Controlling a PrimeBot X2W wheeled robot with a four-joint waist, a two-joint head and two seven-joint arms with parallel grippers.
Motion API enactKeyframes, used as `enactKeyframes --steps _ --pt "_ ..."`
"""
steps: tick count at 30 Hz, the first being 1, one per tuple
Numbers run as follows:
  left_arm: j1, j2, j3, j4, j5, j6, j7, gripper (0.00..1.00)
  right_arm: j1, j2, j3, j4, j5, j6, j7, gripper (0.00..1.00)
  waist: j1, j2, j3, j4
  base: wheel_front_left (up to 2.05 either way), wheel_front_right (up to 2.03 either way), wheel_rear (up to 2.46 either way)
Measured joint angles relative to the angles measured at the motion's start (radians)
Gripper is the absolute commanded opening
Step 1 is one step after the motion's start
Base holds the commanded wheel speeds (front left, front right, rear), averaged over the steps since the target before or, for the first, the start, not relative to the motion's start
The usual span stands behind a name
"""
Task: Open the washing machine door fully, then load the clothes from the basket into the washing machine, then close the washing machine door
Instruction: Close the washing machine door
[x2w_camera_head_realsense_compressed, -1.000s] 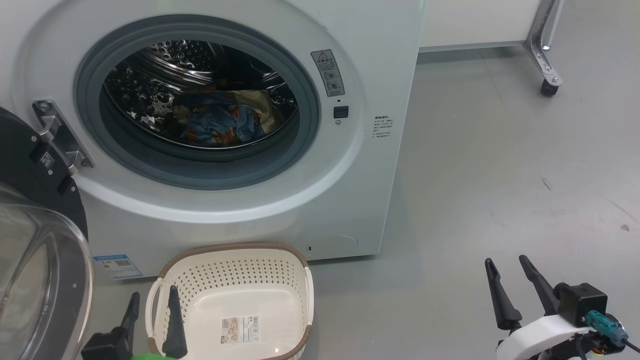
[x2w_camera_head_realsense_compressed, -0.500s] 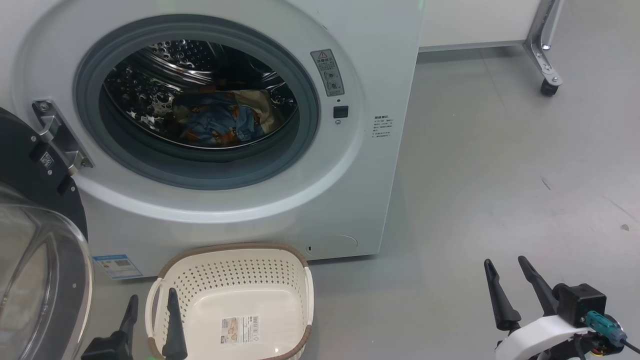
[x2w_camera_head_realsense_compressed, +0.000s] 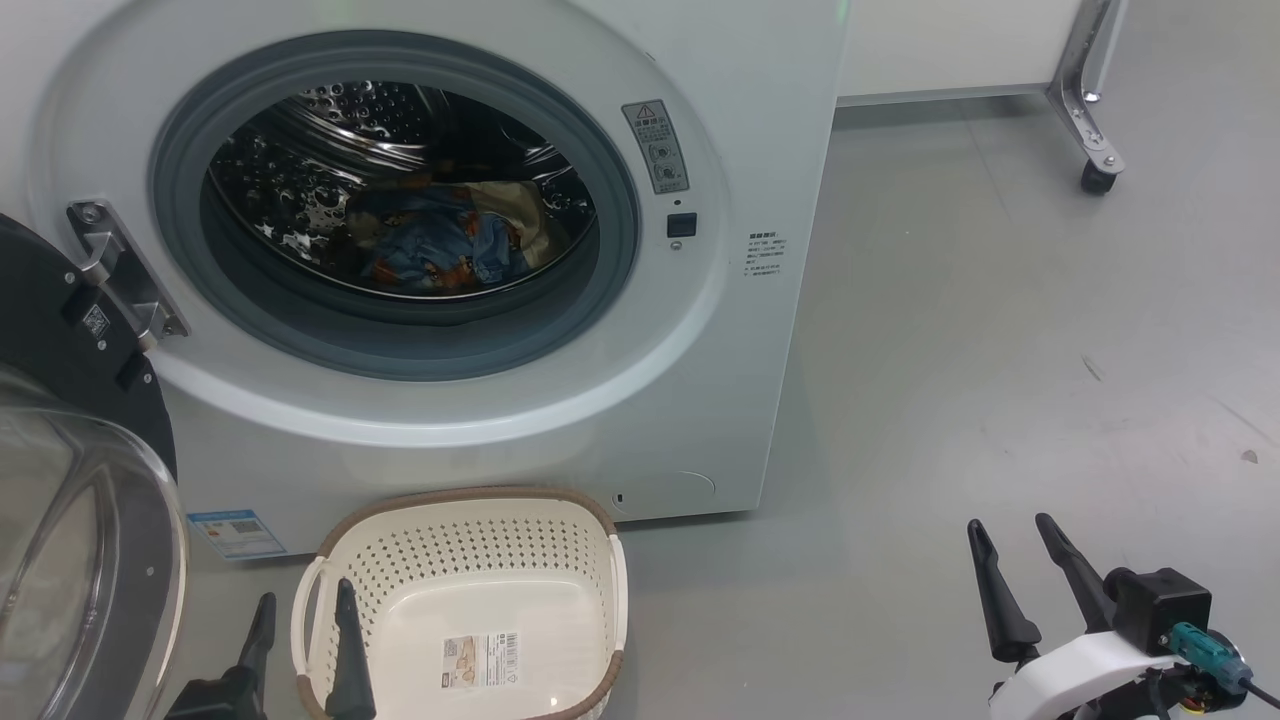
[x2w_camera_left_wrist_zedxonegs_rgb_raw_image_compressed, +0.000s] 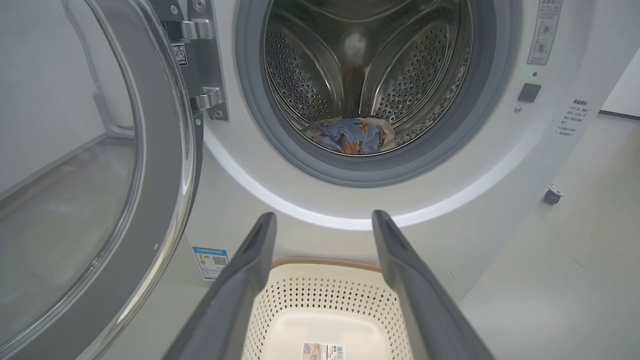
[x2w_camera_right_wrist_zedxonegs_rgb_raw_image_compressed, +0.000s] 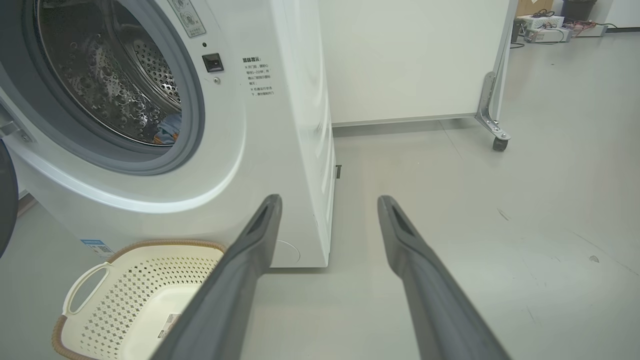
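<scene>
The white washing machine (x2w_camera_head_realsense_compressed: 700, 330) stands with its door (x2w_camera_head_realsense_compressed: 60, 330) swung wide to the left, glass bowl facing me. The light blue printed clothes (x2w_camera_head_realsense_compressed: 440, 240) lie inside the steel drum, also seen as clothes (x2w_camera_left_wrist_zedxonegs_rgb_raw_image_compressed: 350, 137) in the left wrist view. On the floor in front sits the cream basket (x2w_camera_head_realsense_compressed: 470, 500), holding nothing but its label sticker. My left gripper (x2w_camera_head_realsense_compressed: 305, 593) hangs open over the basket's left rim, empty; the left gripper (x2w_camera_left_wrist_zedxonegs_rgb_raw_image_compressed: 324, 216) points at the washer front. My right gripper (x2w_camera_head_realsense_compressed: 1010, 522) is open and empty over bare floor to the right.
A white panel on a metal leg with a caster (x2w_camera_head_realsense_compressed: 1095, 180) stands behind the washer at the right. Grey floor (x2w_camera_head_realsense_compressed: 1000, 350) stretches to the right of the machine. The open door (x2w_camera_left_wrist_zedxonegs_rgb_raw_image_compressed: 160, 150) takes up the space left of the basket (x2w_camera_left_wrist_zedxonegs_rgb_raw_image_compressed: 325, 295).
My left gripper has barely moved in the head view. The right gripper, clothes, basket and door stay where they were.
</scene>
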Motion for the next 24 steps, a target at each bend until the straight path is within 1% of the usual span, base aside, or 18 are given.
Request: enactKeyframes --steps 10,24 --pt "0.013 0.000 -0.004 -0.004 0.000 0.008 0.000 1.00 0.000 0.001 0.000 0.000 0.000 0.000 0.000 1.00 0.0000 0.0000 -0.002 -0.001 -0.52 0.52 0.00" --pt "0.019 0.000 -0.005 -0.010 0.010 0.018 0.000 1.00 0.000 0.001 0.000 0.000 0.000 0.000 0.000 1.00 0.0000 0.0000 0.002 -0.002 -0.85 0.85 0.00"
